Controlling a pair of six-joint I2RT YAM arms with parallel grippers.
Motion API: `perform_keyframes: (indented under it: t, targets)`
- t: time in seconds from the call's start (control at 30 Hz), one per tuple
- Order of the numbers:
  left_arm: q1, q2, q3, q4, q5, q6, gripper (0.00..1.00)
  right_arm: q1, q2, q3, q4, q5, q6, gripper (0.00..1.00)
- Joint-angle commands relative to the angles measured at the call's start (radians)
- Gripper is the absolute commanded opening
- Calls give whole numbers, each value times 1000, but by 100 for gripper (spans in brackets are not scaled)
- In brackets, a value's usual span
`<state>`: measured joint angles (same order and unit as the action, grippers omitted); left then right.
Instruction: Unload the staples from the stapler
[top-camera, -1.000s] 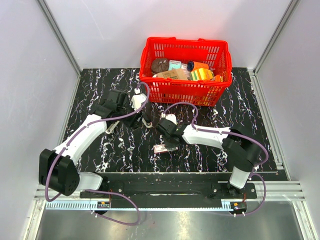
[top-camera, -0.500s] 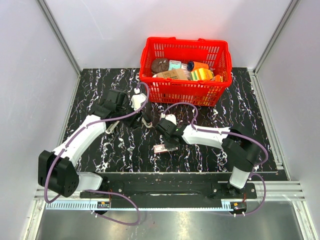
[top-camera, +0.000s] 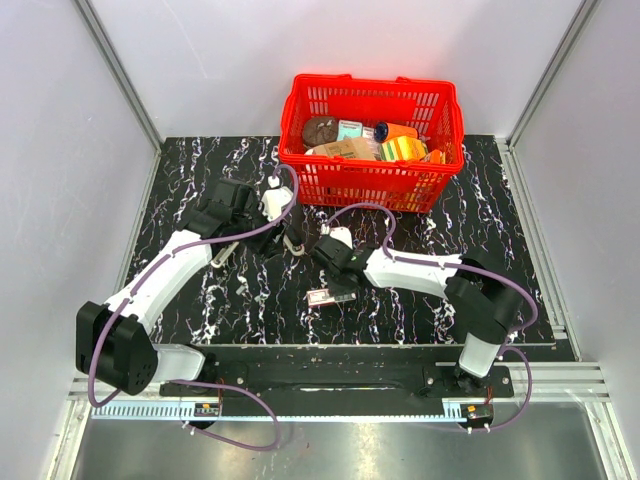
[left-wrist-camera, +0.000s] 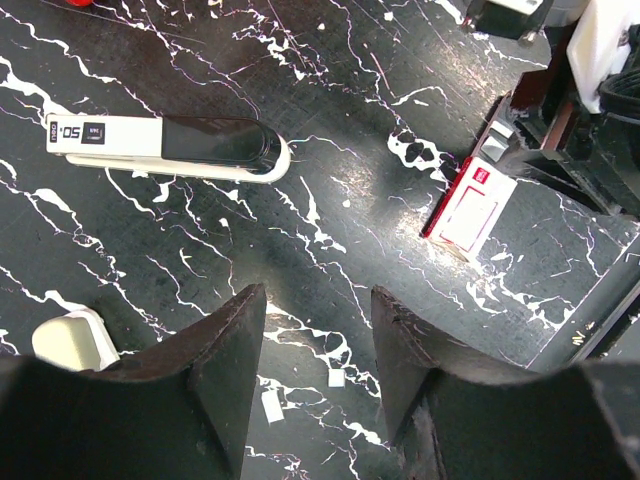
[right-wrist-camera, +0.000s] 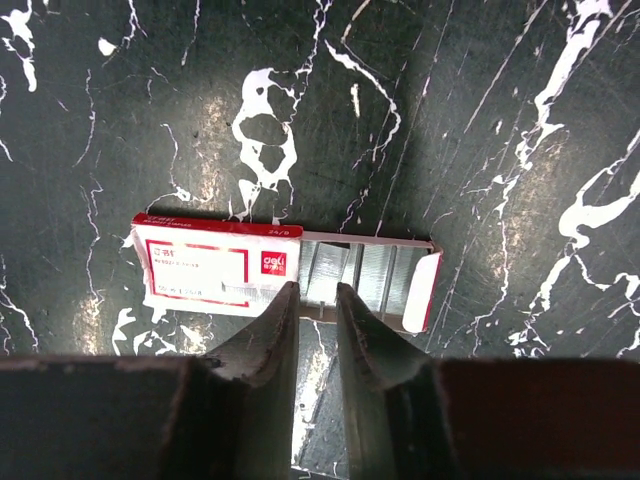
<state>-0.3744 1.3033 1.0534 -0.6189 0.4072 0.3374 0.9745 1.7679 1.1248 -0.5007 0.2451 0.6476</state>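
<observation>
The right gripper (right-wrist-camera: 317, 292) is hovering, jaws narrowly parted, over the red-and-white cardboard staple box (right-wrist-camera: 200, 272); whether they are pinching anything, I cannot tell. It should be centring over the open tray (right-wrist-camera: 370, 272). The left gripper (left-wrist-camera: 318, 300) is hanging open, empty, near the white-and-black stapler (left-wrist-camera: 165, 147) lying on the table (left-wrist-camera: 330, 180).

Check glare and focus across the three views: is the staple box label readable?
Right wrist: staple box sharp, logo readable, fine print not; two soft glare spots on the marble tabletop above it; right tool dark, underlit. Left wrist: stapler crisp, one glare patch beside the staple box, left tool soft-edged. Top external: even light, staple box too small to read.
</observation>
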Motion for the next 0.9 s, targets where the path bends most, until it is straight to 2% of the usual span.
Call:
perform_keyframes:
  t: [0.0,0.23,0.3,0.87]
  targets:
    - [5,-35,7,21,-10,20,51,10,-88,61,-22,49,-16,25]
    - [5,-9,-19,16,-64,52,51,10,-127,24,-10,46,-2,8]
    - [5,-4,-29,21,-71,57,51,10,-120,4,8,33,6,6]
    - [80,30,-110,25,-110,163,54,9,-35,-40,77,-1,9,4]
